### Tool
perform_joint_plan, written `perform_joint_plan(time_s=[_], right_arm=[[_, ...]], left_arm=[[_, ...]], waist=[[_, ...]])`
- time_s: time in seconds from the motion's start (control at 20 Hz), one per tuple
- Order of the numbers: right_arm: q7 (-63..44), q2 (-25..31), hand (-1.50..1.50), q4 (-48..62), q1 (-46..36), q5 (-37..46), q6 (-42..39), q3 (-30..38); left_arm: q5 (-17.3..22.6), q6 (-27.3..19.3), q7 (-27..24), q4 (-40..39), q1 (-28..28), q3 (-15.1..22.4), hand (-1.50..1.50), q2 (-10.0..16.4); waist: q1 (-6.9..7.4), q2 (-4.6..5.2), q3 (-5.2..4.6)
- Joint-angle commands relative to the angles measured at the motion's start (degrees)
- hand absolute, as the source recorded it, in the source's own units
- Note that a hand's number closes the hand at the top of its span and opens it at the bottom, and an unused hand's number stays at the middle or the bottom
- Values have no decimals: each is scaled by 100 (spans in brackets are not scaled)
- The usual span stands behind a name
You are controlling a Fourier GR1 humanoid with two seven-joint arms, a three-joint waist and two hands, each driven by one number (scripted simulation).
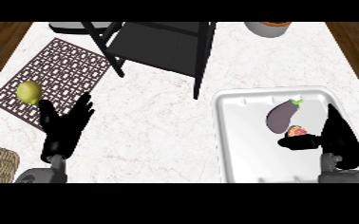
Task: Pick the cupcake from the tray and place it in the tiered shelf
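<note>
The cupcake (297, 131) sits in the tray (242, 137), touching the eggplant (282, 115) at its 11 o'clock. The right hand (335, 135) is at its 3 o'clock: thumb stretched out just below it, fingers straight, nothing pinched. The risk, I judge, is that closing catches the eggplant too or tips the cupcake. The shelf (161, 42) stands at 11 o'clock. The left hand (63, 126) rests at 9 o'clock, fingers spread. One cupcake, one eggplant, one tray, one shelf, two hands.

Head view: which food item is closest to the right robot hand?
The pink-topped cupcake on the white tray, right at the right robot hand. The purple eggplant lies beyond it; the yellow lemon is far left.
</note>
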State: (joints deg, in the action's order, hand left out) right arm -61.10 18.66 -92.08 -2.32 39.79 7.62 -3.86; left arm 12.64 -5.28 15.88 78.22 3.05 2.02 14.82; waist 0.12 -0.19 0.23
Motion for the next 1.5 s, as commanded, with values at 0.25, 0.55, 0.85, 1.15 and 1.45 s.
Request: perform_joint_plan(time_s=[0.25, 0.55, 0.85, 1.15, 1.45], right_arm=[[479, -501, -150, 1156, -562, 399, 388, 400], [968, -154, 150, 829, -227, -132, -1075, -209], [1245, -661, 150, 895, -416, 148, -398, -68], [1279, -629, 150, -172, -67, 683, -36, -345], [340, -1844, 150, 546, -2259, 868, -55, -2686]], left_arm=[[-178, 160, 21, -99, -40, -200, 0, -182], [-13, 341, 119, -2, -110, -341, 0, -30], [-154, 504, 125, 26, -129, -431, 0, -73], [-360, 150, 184, -37, -46, -334, 0, -357], [-377, 536, 173, 25, 289, 11, 0, -327]], waist=[[4, 23, -22], [6, 15, -22], [-6, 17, -23], [-51, 8, -24], [878, 134, -37]])
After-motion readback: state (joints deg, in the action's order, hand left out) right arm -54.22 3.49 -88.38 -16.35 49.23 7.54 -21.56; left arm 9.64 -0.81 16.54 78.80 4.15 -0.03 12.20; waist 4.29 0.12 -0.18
